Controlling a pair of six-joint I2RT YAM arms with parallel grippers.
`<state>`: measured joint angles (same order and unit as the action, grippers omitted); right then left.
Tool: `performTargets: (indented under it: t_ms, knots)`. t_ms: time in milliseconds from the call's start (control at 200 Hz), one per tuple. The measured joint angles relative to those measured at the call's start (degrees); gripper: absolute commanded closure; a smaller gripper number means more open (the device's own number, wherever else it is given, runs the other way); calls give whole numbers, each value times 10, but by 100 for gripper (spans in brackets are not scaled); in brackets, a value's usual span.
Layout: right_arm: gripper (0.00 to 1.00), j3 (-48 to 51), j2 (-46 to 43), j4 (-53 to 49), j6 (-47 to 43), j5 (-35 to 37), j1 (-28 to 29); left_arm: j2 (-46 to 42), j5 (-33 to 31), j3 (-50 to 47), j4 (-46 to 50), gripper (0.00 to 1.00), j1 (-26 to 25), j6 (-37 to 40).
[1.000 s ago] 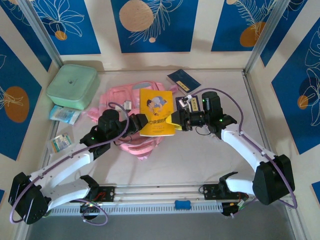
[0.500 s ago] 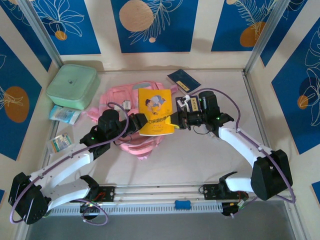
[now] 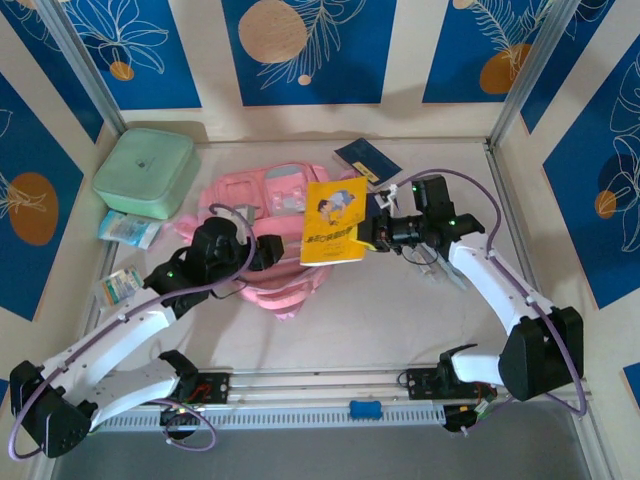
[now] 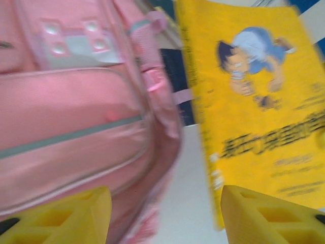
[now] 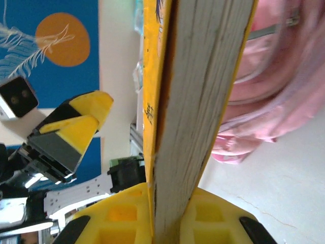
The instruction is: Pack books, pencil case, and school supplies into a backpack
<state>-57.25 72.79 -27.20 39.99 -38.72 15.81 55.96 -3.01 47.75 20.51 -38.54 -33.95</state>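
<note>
The bright yellow book [image 3: 335, 222] with a cartoon cover hangs tilted above the table, just right of the pink backpack [image 3: 262, 210]. My right gripper [image 3: 368, 236] is shut on its right edge; the page edges [image 5: 198, 101] stand pinched between the yellow fingers [image 5: 122, 213] of the right gripper [image 5: 170, 216]. My left gripper [image 3: 275, 250] is open over the backpack's near right side, apart from the book. In the left wrist view the left gripper [image 4: 162, 218] has nothing between its fingers, with the backpack [image 4: 71, 112] left and the yellow book [image 4: 259, 101] right. A navy book [image 3: 367, 160] lies at the back.
A mint-green rounded box [image 3: 145, 172] stands at the back left. Two small packets [image 3: 128, 229] [image 3: 120, 285] lie along the left wall. Bare table [image 3: 400, 310] stretches in front of the backpack. Frame posts and patterned walls close in the sides.
The left gripper has let go of the yellow book, opened and drawn back left. The right gripper shut on the book's right edge and has carried it right and tilted it.
</note>
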Motion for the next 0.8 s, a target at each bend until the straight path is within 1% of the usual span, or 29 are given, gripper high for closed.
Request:
performTargets:
  t_ms: [155, 255, 405, 600, 800]
  knots:
    - [100, 22, -20, -23, -11, 9, -38, 63, -48, 0, 49, 33, 0, 115]
    - [100, 40, -24, -28, -11, 13, -52, 111, -53, 0, 50, 28, 0, 188]
    - [100, 56, -24, -35, -11, 13, -64, 177, -52, 16, 49, 26, 0, 284]
    - [100, 62, -25, -35, -11, 12, -83, 243, -52, 49, 38, 24, 0, 374]
    - [100, 79, -25, -33, -10, 8, -102, 308, -49, 78, 35, 24, 0, 429]
